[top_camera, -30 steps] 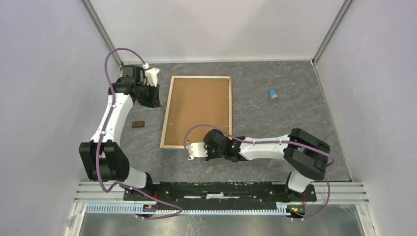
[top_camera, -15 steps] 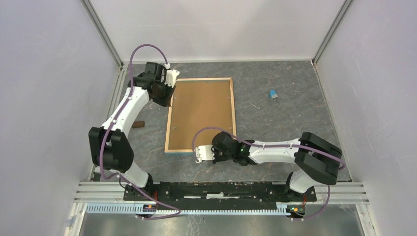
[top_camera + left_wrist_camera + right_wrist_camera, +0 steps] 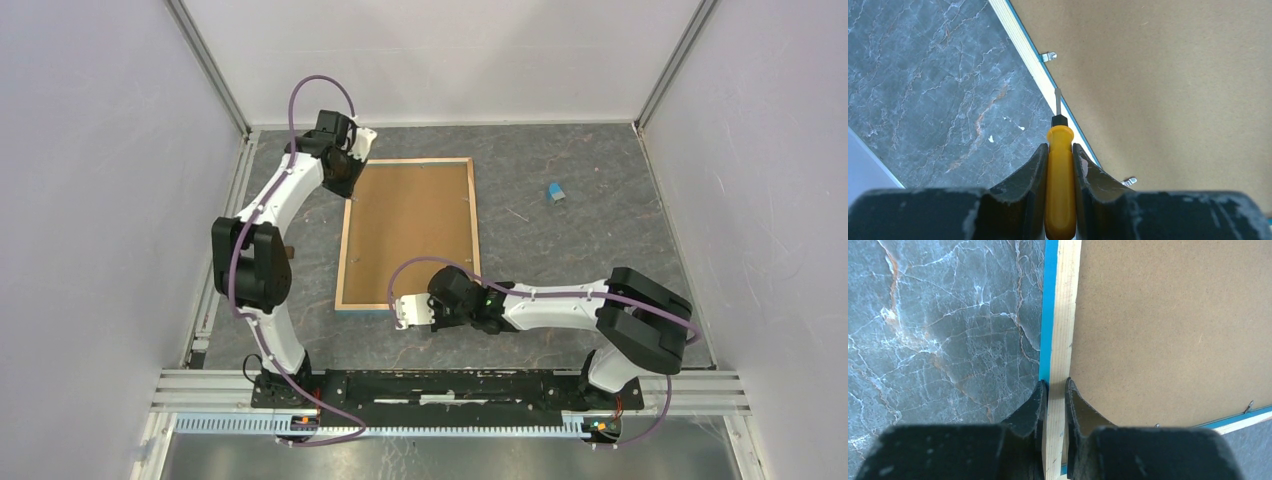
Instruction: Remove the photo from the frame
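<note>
If the left gripper's [image 3: 1060,149] clenched screwdriver [image 3: 1060,185] slips off the tab [image 3: 1049,56], the frame [image 3: 1064,315], pinched by the right gripper [image 3: 1054,386], could twist.

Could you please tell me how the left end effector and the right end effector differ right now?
The left end effector grips a yellow screwdriver; the right end effector clamps the frame's wood edging itself. The left sits at the frame's far left corner, the right at its near edge. Both are shut on something, beside the frame's brown back.
</note>
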{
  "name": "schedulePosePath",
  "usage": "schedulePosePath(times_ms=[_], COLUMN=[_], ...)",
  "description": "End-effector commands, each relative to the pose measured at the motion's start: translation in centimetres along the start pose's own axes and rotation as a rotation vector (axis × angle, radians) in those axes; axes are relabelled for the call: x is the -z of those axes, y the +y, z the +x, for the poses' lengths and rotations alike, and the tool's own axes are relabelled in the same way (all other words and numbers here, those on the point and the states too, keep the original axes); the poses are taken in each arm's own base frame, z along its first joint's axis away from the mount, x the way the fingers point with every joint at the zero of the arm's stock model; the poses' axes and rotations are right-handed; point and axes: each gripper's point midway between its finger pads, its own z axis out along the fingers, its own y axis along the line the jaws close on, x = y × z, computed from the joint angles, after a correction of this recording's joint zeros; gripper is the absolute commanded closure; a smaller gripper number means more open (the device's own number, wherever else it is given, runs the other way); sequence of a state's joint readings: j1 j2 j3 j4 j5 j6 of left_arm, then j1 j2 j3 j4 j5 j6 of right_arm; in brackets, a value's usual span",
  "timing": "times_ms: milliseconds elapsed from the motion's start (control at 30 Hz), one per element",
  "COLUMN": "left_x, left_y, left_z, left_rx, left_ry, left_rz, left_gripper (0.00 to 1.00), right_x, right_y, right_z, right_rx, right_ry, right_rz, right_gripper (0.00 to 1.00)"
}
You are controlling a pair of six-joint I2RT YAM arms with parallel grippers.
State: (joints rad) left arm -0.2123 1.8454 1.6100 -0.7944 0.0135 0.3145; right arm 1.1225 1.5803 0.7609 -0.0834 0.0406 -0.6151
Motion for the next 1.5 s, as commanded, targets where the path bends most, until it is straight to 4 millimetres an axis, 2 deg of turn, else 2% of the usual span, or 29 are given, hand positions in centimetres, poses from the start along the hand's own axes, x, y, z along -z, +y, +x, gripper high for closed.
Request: schedulePosePath(times_ms=[0, 133, 400, 933, 1333, 1467], left_x=[-0.3, -1.3, -2.6, -4.5, -5.7, -6.0], left_y=[1.0, 1.1, 1.4, 1.7, 1.3, 0.8], left_z=[-2.0, -2.0, -2.5, -2.1, -3.8, -3.7], left_rx=[-0.041, -0.042, -0.041, -0.045, -0.016, -0.018], left_ry=[-0.038, -0.022, -0.012, 0.028, -0.023, -0.014], left_rz=[-0.06, -0.073, -0.089, -0.108, -0.08, -0.056], left_gripper=[0.98, 0.98, 0.98, 0.98, 0.98, 0.98], right_x=[0.3, 0.3, 0.4, 0.4, 0.5, 0.4], right_y=[7.8, 8.2, 8.6, 8.9, 9.7, 9.6], right_z=[6.9, 7.2, 7.3, 7.6, 8.0, 8.0], right_rx=[-0.034, -0.034, -0.031, -0.024, -0.016, -0.012], right_ry=[0.228, 0.239, 0.242, 0.249, 0.256, 0.258], right_rz=[-0.296, -0.313, -0.336, -0.353, -0.387, -0.388], right_gripper=[0.96, 1.0, 1.0, 1.0, 1.0, 1.0])
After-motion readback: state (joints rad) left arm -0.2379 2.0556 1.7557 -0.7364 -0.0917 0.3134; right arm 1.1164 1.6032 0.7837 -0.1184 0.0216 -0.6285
